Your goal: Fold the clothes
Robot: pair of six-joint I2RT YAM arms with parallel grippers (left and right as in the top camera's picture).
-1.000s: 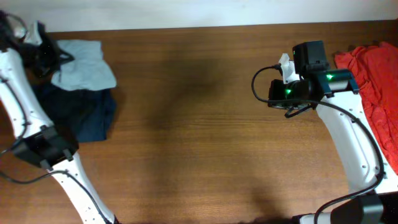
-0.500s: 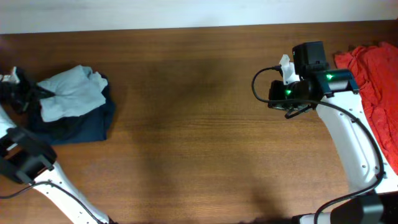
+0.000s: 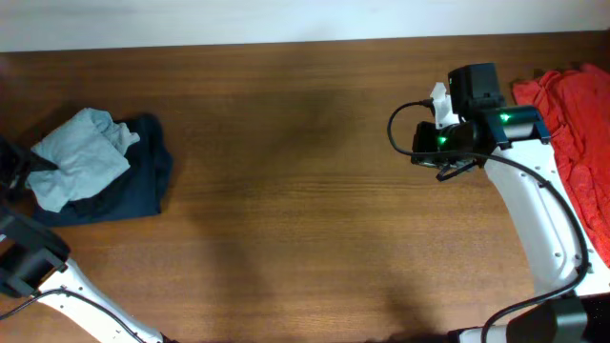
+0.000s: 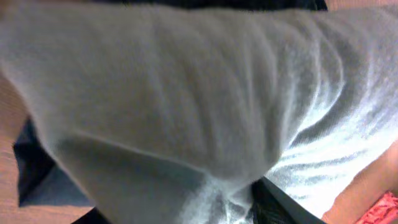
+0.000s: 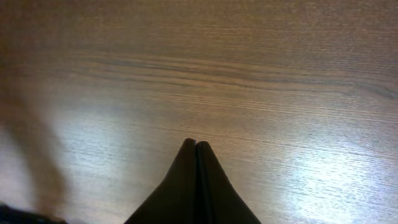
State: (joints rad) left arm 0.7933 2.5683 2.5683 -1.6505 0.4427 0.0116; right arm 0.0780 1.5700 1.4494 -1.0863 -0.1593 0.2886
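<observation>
The pale grey-blue T-shirt (image 3: pixel 76 157) lies bunched on top of the dark navy garment (image 3: pixel 138 186) at the table's left end. In the left wrist view the T-shirt (image 4: pixel 186 93) fills almost the whole frame. My left gripper (image 4: pixel 186 214) sits right against it, jaws apart, with a fold of the cloth hanging loosely between them; only one dark finger (image 4: pixel 286 205) shows plainly. A red garment (image 3: pixel 572 114) is heaped at the right edge. My right gripper (image 5: pixel 196 144) is shut and empty, hovering over bare wood.
The right arm (image 3: pixel 477 133) stands over the table just left of the red heap. The left arm's base link (image 3: pixel 29 262) is near the front left corner. The wooden tabletop (image 3: pixel 305 191) stretches between the two piles.
The left arm drew left and toward the front, dragging the pale T-shirt down onto the navy garment. Its jaws have spread apart. The right arm has not moved.
</observation>
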